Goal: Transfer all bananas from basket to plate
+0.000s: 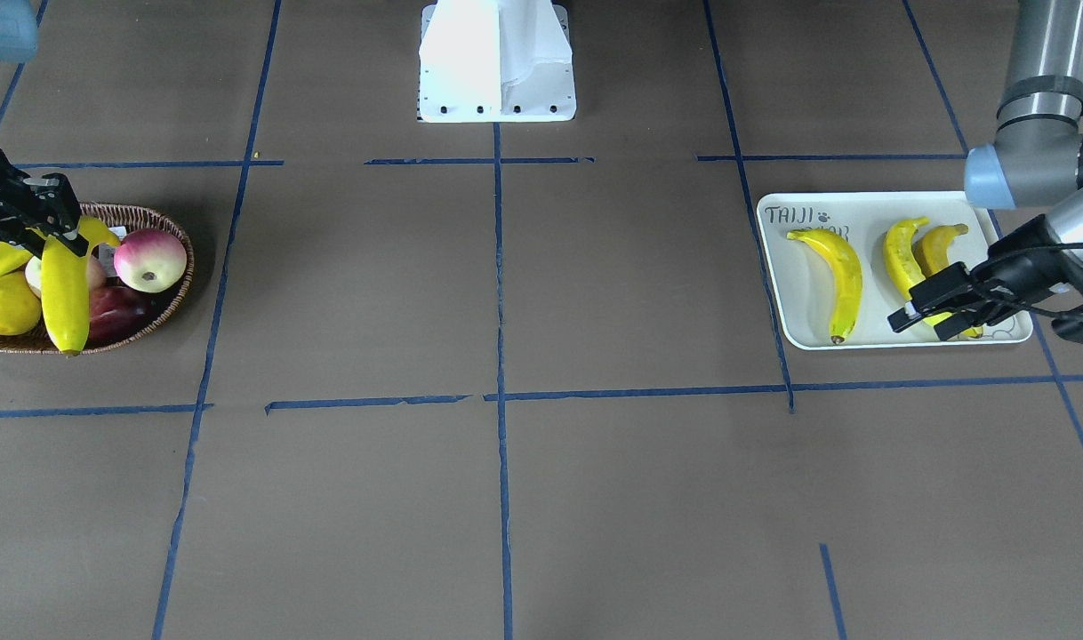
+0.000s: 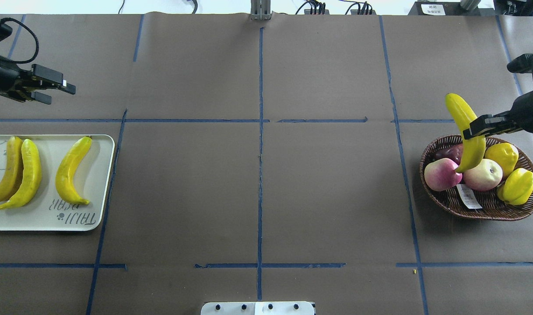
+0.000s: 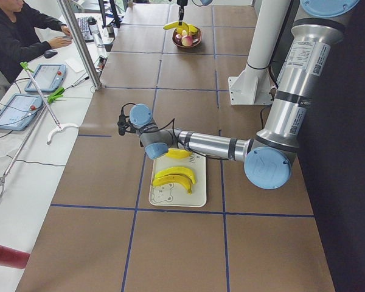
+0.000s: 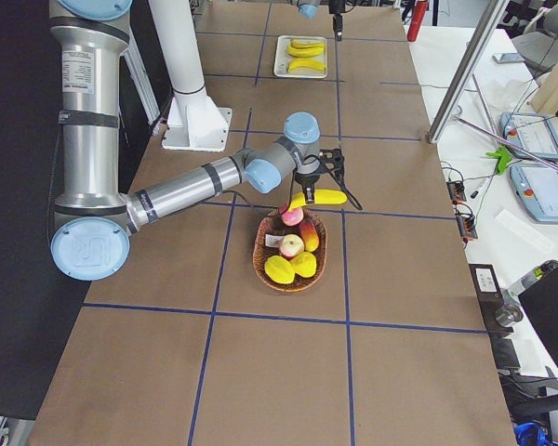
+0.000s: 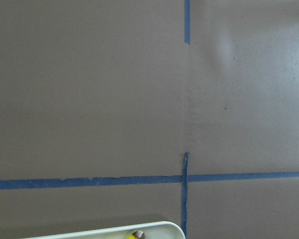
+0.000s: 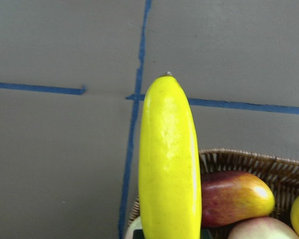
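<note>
While the right hand (image 2: 470,131) pinches a banana (image 2: 459,109) mid-length above the basket (image 2: 481,211) on the right, its hanging tip could snag an apple (image 2: 441,175). The left hand (image 2: 60,92) hovers spread beyond the plate (image 2: 47,216).

The flat off-white rectangular tray (image 2: 47,175) is showing "TAIJI BEAR" printed near one rim. The white paper tag (image 2: 469,197) in the brown woven wicker basket (image 2: 481,214) is proving unreadable.

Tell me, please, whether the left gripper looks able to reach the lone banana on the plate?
Probably yes: the left gripper is open and empty near the plate, and that banana lies apart from the pair, uncovered.
</note>
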